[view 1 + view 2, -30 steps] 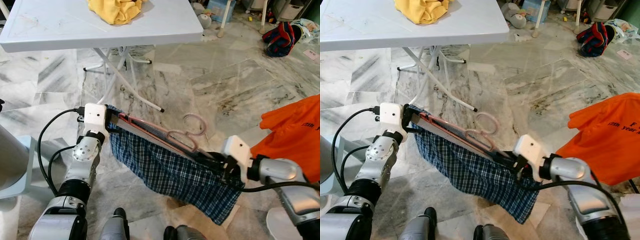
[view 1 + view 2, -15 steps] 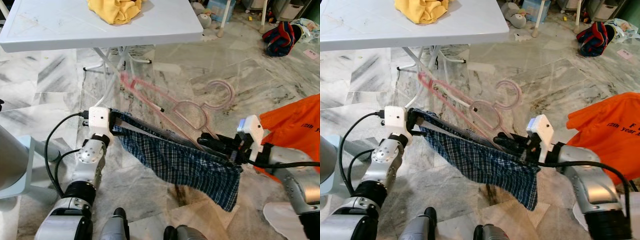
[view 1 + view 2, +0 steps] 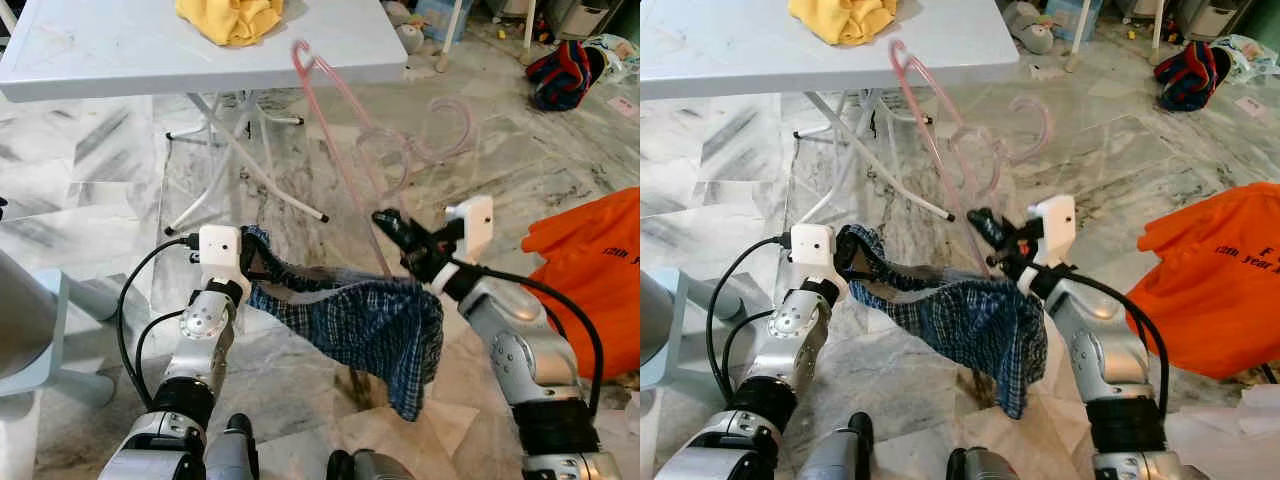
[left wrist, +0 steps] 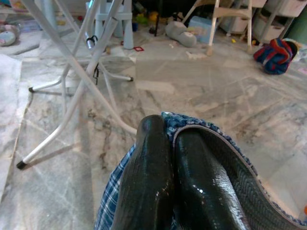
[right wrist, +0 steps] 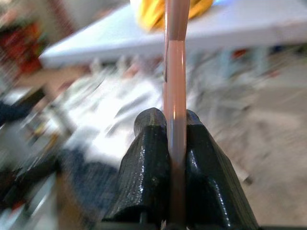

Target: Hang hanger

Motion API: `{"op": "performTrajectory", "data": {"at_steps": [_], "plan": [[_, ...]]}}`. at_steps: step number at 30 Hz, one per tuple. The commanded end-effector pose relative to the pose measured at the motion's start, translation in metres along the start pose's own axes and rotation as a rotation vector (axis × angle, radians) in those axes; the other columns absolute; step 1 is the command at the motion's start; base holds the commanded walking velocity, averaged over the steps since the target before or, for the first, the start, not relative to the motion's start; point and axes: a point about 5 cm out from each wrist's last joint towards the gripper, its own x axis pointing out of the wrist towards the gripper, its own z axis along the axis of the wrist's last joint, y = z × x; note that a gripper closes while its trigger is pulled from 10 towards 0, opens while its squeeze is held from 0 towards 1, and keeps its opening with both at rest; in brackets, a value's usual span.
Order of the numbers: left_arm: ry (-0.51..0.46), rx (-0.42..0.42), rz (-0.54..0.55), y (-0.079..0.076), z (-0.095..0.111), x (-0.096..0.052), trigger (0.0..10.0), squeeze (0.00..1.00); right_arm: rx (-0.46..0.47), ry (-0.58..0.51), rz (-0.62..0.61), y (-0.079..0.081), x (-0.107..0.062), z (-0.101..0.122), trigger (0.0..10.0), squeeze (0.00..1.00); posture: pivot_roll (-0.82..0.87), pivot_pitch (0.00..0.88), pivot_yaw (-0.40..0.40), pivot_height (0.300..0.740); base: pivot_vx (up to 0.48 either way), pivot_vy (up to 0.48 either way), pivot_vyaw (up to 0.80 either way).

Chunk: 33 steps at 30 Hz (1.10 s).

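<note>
1. Our right tool (image 3: 388,222) is clamped on the lower bar of the pink hanger (image 3: 345,95); in the right wrist view the bar sits pinched between both fingers (image 5: 148,158).
2. Our left tool (image 3: 252,268) is clenched on one edge of the checked cloth (image 3: 370,325), which sags between the two tools above the marble floor (image 3: 480,150).
3. The hanger stands tilted up from the right tool, its hook (image 3: 445,125) blurred, its upper end in front of the near edge of the white desk (image 3: 120,50). A yellow cloth (image 3: 232,18) lies on the desk, towards its near edge.
4. Risk: the cloth hangs mostly off the hanger, so we judge it may slide free; the thin bar could twist within the grip.
5. Writing: dark letters show on the orange garment (image 3: 1225,270), too small to read reliably.
</note>
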Motion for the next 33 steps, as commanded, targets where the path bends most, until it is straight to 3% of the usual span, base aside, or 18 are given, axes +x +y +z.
{"op": "performTrajectory", "data": {"at_steps": [1, 4, 7, 11, 12, 13, 15, 16, 17, 18, 19, 21, 22, 23, 26, 29, 31, 33], "plan": [[0.006, -0.027, -0.033, -0.008, -0.004, -0.003, 0.0, 0.0, -0.002, -0.067, -0.109, -0.006, 0.003, 0.006, 10.0, 0.0, 0.05, 0.251, -0.114, 0.74, 0.0, 0.0, 0.0], [-0.004, -0.076, -0.083, -0.021, -0.003, -0.003, 0.0, 0.0, 0.02, -0.152, -0.259, -0.01, 0.014, 0.013, 10.0, 0.0, 0.05, 0.25, -0.114, 0.74, 0.0, 0.0, 0.0], [-0.017, -0.128, -0.139, -0.034, 0.0, -0.002, 0.0, 0.0, 0.062, -0.178, -0.28, -0.004, 0.026, 0.017, 10.0, 0.0, 0.05, 0.249, -0.111, 0.74, 0.0, 0.0, 0.0], [-0.043, -0.161, -0.242, -0.053, 0.009, 0.0, 0.0, 0.0, 0.327, -0.182, -0.254, 0.005, 0.041, 0.01, 10.0, 0.0, 0.05, 0.247, -0.111, 0.74, 0.0, 0.0, 0.0], [-0.043, -0.161, -0.242, -0.053, 0.009, 0.0, 0.0, 0.0, 0.327, -0.182, -0.254, 0.005, 0.041, 0.01, 10.0, 0.0, 0.05, 0.247, -0.111, 0.74, 0.0, 0.0, 0.0], [-0.064, -0.177, -0.301, -0.063, 0.016, 0.0, 0.0, 0.0, 0.445, -0.201, -0.222, 0.009, 0.046, 0.007, 10.0, 0.0, 0.06, 0.245, -0.113, 0.74, 0.0, 0.0, 0.0], [-0.07, -0.181, -0.321, -0.065, 0.018, 0.0, 0.0, 0.0, 0.473, -0.208, -0.214, 0.01, 0.047, 0.006, 10.0, 0.0, 0.06, 0.245, -0.113, 0.74, 0.0, 0.0, 0.0], [-0.082, -0.195, -0.379, -0.073, 0.023, -0.002, 0.0, 0.0, 0.434, -0.224, -0.109, 0.019, 0.048, 0.007, 10.0, 0.0, 0.06, 0.245, -0.114, 0.74, 0.0, 0.0, 0.0], [-0.086, -0.197, -0.392, -0.075, 0.024, -0.002, 0.0, 0.0, 0.19, -0.186, -0.099, 0.023, 0.048, 0.007, 10.0, 0.0, 0.07, 0.246, -0.114, 0.74, 0.0, 0.0, 0.0], [-0.091, -0.202, -0.409, -0.077, 0.027, -0.003, 0.0, 0.0, -0.161, -0.163, -0.076, 0.028, 0.047, 0.007, 10.0, 0.0, 0.07, 0.245, -0.114, 0.74, 0.0, 0.0, 0.0], [-0.093, -0.207, -0.418, -0.077, 0.028, -0.004, 0.0, 0.0, -0.226, -0.171, -0.085, 0.027, 0.045, 0.008, 10.0, 0.0, 0.07, 0.245, -0.114, 0.74, 0.0, 0.0, 0.0], [-0.086, -0.21, -0.44, -0.079, 0.028, -0.005, 0.0, 0.0, -0.312, -0.194, -0.234, 0.009, 0.042, 0.016, 10.0, 0.0, 0.07, 0.246, -0.112, 0.74, 0.0, 0.0, 0.0], [-0.086, -0.21, -0.44, -0.079, 0.028, -0.005, 0.0, 0.0, -0.312, -0.194, -0.234, 0.009, 0.042, 0.016, 10.0, 0.0, 0.07, 0.246, -0.112, 0.74, 0.0, 0.0, 0.0], [-0.078, -0.21, -0.449, -0.08, 0.027, -0.006, 0.0, 0.0, -0.399, -0.207, -0.288, 0.003, 0.04, 0.022, 10.0, 0.0, 0.07, 0.248, -0.109, 0.74, 0.0, 0.0, 0.0], [-0.069, -0.213, -0.459, -0.081, 0.026, -0.008, 0.0, 0.0, -0.31, -0.237, -0.342, -0.005, 0.041, 0.028, 10.0, 0.0, 0.07, 0.248, -0.107, 0.74, 0.0, 0.0, 0.0], [-0.061, -0.228, -0.477, -0.084, 0.027, -0.009, 0.0, 0.0, 0.087, -0.236, -0.429, -0.018, 0.045, 0.023, 10.0, 0.0, 0.06, 0.248, -0.1, 0.74, 0.0, 0.0, 0.0], [-0.061, -0.232, -0.482, -0.086, 0.029, -0.008, 0.0, 0.0, 0.422, -0.254, -0.451, -0.022, 0.05, 0.016, 10.0, 0.0, 0.06, 0.246, -0.099, 0.74, 0.0, 0.0, 0.0], [-0.064, -0.234, -0.484, -0.088, 0.031, -0.007, 0.0, 0.0, 0.61, -0.265, -0.433, -0.02, 0.054, 0.01, 10.0, 0.0, 0.05, 0.246, -0.098, 0.74, 0.0, 0.0, 0.0]]}}
